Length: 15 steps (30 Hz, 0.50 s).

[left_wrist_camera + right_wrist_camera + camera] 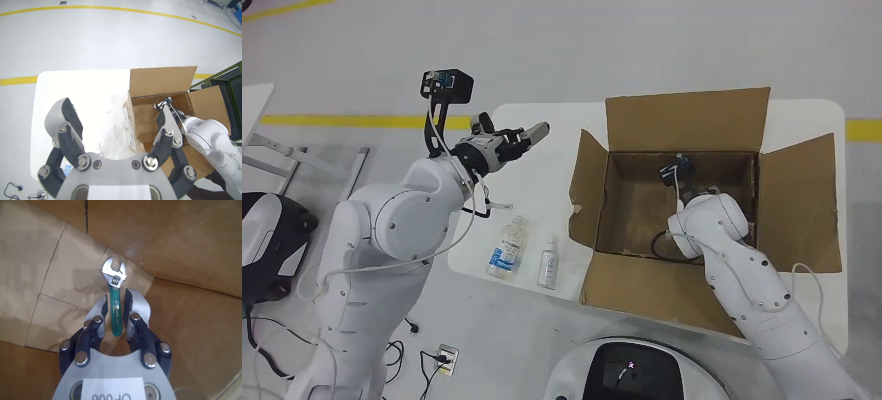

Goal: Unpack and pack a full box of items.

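Note:
An open cardboard box stands on the right half of the white table. My right arm goes down into it. On the box floor lies an adjustable wrench with a green handle. My right gripper is open and straddles that handle, one finger on each side with small gaps. My left gripper hangs open and empty above the table, left of the box; the left wrist view has the same gripper with the box beyond it.
Two bottles lie near the table's front edge left of the box: a clear one with a blue label and a small white one. The box flaps spread outward. A green rack stands beyond the table.

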Each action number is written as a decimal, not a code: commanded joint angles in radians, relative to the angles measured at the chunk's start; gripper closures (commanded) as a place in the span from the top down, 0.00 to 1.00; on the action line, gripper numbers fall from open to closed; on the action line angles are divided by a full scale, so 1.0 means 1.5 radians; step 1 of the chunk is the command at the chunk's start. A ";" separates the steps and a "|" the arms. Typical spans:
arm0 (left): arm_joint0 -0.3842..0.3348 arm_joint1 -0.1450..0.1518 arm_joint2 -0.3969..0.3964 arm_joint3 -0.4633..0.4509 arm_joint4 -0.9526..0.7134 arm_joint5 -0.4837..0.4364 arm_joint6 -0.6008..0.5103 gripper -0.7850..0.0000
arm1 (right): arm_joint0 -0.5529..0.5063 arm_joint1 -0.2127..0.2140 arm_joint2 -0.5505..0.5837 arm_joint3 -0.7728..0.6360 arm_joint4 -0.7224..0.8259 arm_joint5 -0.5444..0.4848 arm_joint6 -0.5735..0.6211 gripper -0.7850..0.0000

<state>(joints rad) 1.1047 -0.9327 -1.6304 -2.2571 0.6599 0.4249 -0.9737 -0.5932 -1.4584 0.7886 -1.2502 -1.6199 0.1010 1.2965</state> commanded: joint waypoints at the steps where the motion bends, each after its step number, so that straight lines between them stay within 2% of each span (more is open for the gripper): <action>1: 0.000 0.000 0.000 0.000 0.000 0.000 0.000 1.00 | 0.002 -0.003 0.003 0.008 0.002 -0.003 -0.003 0.40; 6: 0.000 0.000 0.000 0.000 0.000 0.000 0.000 1.00 | 0.004 -0.011 0.007 0.029 0.002 -0.003 -0.006 0.45; 11: 0.000 0.000 0.000 0.000 0.000 0.000 0.000 1.00 | 0.008 -0.019 0.007 0.052 -0.004 -0.006 -0.005 0.41; 15: 0.000 0.000 0.000 0.000 0.000 0.000 0.000 1.00 | 0.013 -0.026 0.008 0.071 -0.003 -0.009 -0.008 0.42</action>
<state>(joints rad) 1.1047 -0.9327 -1.6304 -2.2571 0.6599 0.4249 -0.9737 -0.5760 -1.4952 0.7998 -1.1522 -1.6253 0.0897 1.2857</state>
